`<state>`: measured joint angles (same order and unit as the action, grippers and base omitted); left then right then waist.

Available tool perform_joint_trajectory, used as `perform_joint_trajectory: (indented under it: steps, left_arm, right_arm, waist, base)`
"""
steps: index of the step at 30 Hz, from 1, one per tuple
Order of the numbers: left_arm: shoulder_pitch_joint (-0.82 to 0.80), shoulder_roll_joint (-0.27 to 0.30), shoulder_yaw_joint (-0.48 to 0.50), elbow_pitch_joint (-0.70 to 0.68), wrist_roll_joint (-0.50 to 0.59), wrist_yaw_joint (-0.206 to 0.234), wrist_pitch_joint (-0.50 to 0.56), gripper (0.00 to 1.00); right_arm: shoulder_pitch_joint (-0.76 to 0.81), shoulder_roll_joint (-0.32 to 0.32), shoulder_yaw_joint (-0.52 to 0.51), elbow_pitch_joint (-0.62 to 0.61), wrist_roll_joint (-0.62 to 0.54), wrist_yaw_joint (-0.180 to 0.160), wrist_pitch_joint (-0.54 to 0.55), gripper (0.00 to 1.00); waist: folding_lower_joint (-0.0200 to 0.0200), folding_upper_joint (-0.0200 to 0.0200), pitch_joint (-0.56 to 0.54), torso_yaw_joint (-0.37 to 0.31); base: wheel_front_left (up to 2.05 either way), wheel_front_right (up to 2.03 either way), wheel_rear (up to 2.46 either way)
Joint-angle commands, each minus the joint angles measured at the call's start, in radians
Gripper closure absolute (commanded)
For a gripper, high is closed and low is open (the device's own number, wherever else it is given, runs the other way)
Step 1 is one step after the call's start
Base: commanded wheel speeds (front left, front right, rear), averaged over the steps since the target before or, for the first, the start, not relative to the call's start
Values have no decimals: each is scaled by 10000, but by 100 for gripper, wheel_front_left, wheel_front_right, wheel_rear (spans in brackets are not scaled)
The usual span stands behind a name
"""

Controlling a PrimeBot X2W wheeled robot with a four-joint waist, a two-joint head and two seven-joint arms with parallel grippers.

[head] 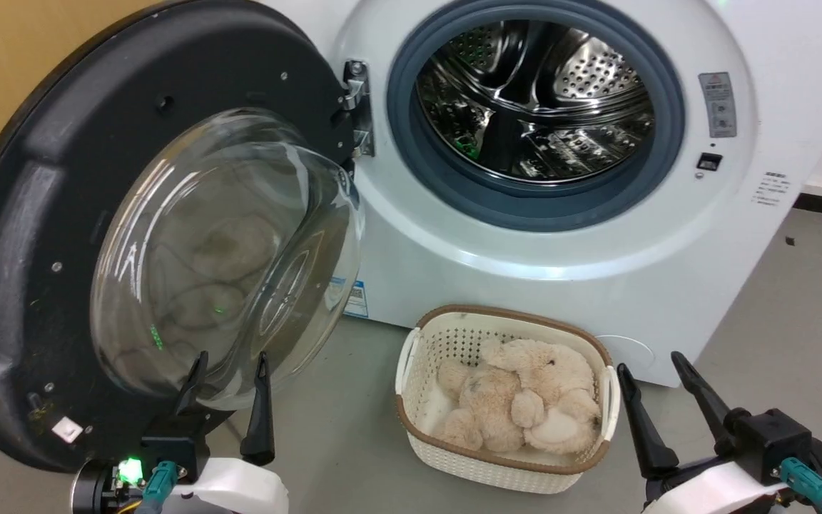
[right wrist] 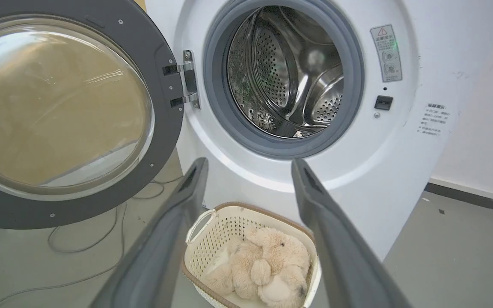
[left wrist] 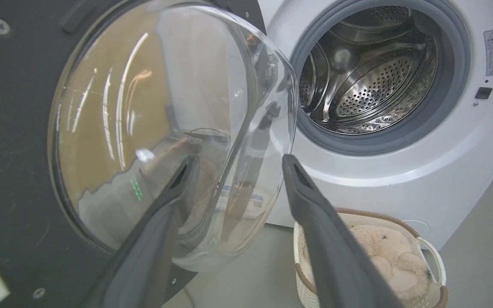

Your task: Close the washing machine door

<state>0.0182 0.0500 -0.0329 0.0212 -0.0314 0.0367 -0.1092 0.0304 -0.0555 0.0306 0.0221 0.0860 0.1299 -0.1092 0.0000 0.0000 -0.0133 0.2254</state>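
A: What sort of place is shown?

B: A laundry corner is indicated: a white front-loading washing machine (head: 525, 271) is set on a bare grey floor (head: 796, 343), its door (head: 40, 250) swung wide open and the steel drum (head: 532, 100) exposed.

A: Is a home suggested?

B: Partly. A white woven basket (head: 454, 457) holding plush toys (head: 518, 407) is placed just before the machine. Yet loose cables (right wrist: 51, 241) are left trailing over the floor, and a plain white wall (right wrist: 486, 128) with dark skirting (right wrist: 473, 197) is seen, so a test room cannot be ruled out.
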Motion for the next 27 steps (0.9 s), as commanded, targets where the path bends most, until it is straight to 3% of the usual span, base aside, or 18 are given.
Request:
perform_joint_trajectory:
  steps: [1,27]
  left_arm:
    - [112,2,14,-48,-71,82,-124,0]
    - [418,2,79,-516,-291,613,-667,0]
  right_arm:
    - [23,25,65,54,74,4,-130,0]
    - [-598,-205,909,676,620,5,-671,0]
  waist:
    - [0,0,31,119]
    - [0,0,263,1349]
  base:
    - [0,0,0]
    - [0,0,0]
